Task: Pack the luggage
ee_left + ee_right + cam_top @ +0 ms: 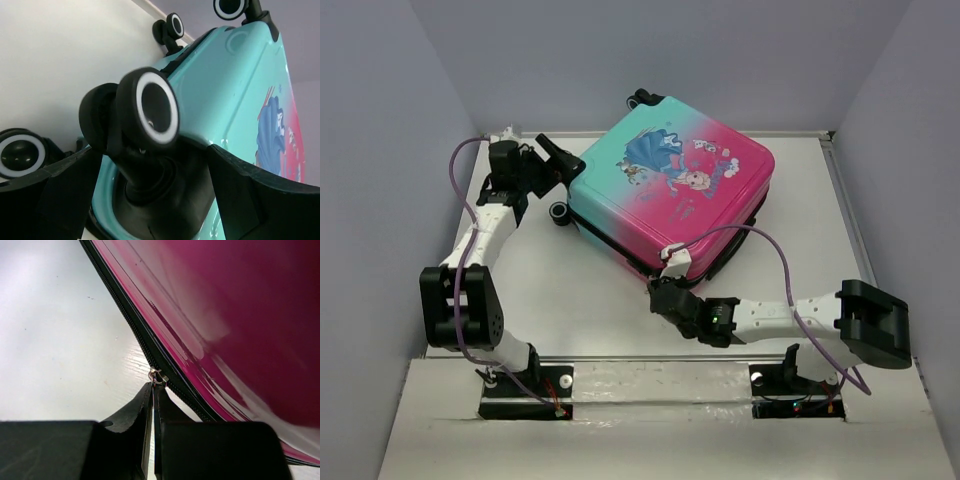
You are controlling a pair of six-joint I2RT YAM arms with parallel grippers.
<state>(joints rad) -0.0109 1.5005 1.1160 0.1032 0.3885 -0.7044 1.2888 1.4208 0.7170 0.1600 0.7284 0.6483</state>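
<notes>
- The right gripper point(152, 389), at the luggage's near edge, has its jaws pressed together on the zip pull point(156, 375), which sits on the dark zip line along the pink shell.
- The luggage point(670, 185) lies flat on the table point(580, 290), printed side up and lid down on its base.
- The left gripper point(563, 165), at the luggage's teal far-left corner, has wide jaws straddling a wheel point(150, 110). No squeeze shows.
- Judgement: the case is folded shut, so whatever packing there was looks done. Running the zip round the seam remains, and I cannot tell how much is zipped.
</notes>
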